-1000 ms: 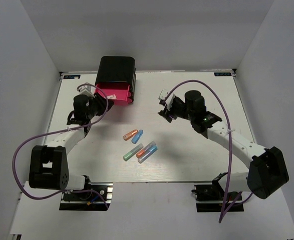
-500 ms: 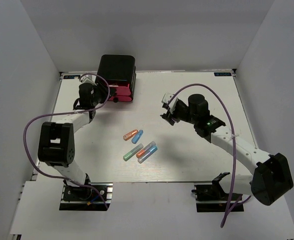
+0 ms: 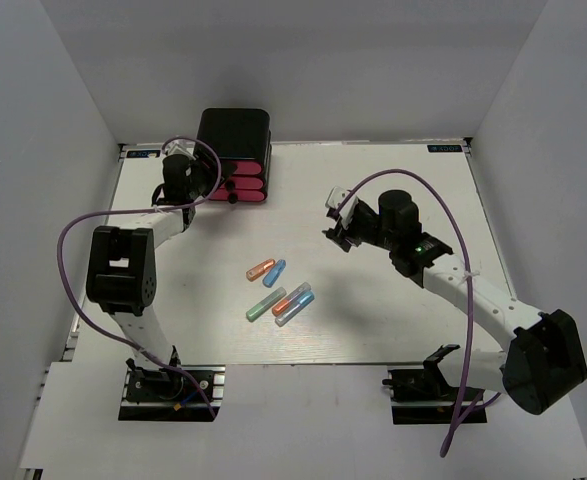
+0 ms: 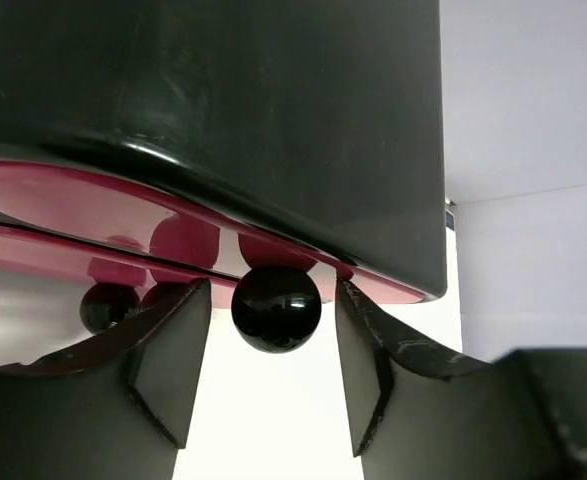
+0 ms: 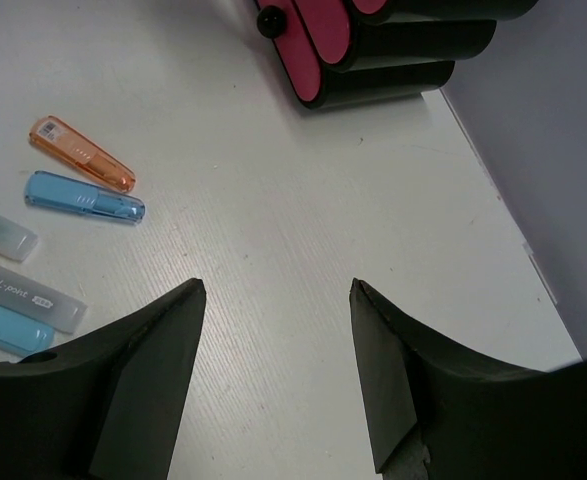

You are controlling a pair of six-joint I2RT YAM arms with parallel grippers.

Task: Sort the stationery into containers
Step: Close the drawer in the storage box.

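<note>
**Left wrist view: a round knob sits between two open fingers**

The left gripper [image 4: 273, 286] has its two black fingers [image 4: 168, 360] a little way apart. A shiny black knob [image 4: 276, 308] sits right between them. There is a thin gap on each side of the knob, so the fingers are around it but are not squeezing it. The knob sticks out from a pink-red drawer [image 4: 93, 195]. I cannot tell which of the three drawers it belongs to. Above the drawer is the glossy black box [image 4: 223, 90] that holds it.

From the top camera, the left gripper [image 3: 195, 180] is at the far left of the white table [image 3: 403, 320]. It is pressed close to the left side of the drawers [image 3: 245, 184]. The box [image 3: 235, 135] stands at the far edge, and the drawers look pushed in.

The right gripper [image 5: 278, 290] has its fingers [image 5: 143, 370] spread wide. Nothing is between them, only bare table [image 5: 303, 220] below. In the top view the right gripper [image 3: 335, 222] hangs to the right of the middle, well apart from the box.

The small capsules lie in the middle of the table, nearer than both grippers. An orange capsule [image 3: 261, 269] and a blue capsule [image 3: 275, 272] lie side by side. Just nearer are a green capsule [image 3: 265, 304], a red-orange capsule [image 3: 293, 297] and a pale blue capsule [image 3: 295, 307]. The right wrist camera sees the orange capsule [image 5: 81, 154] and the blue capsule [image 5: 85, 196] too, with a clear capsule [image 5: 28, 298] near the left edge.
</note>
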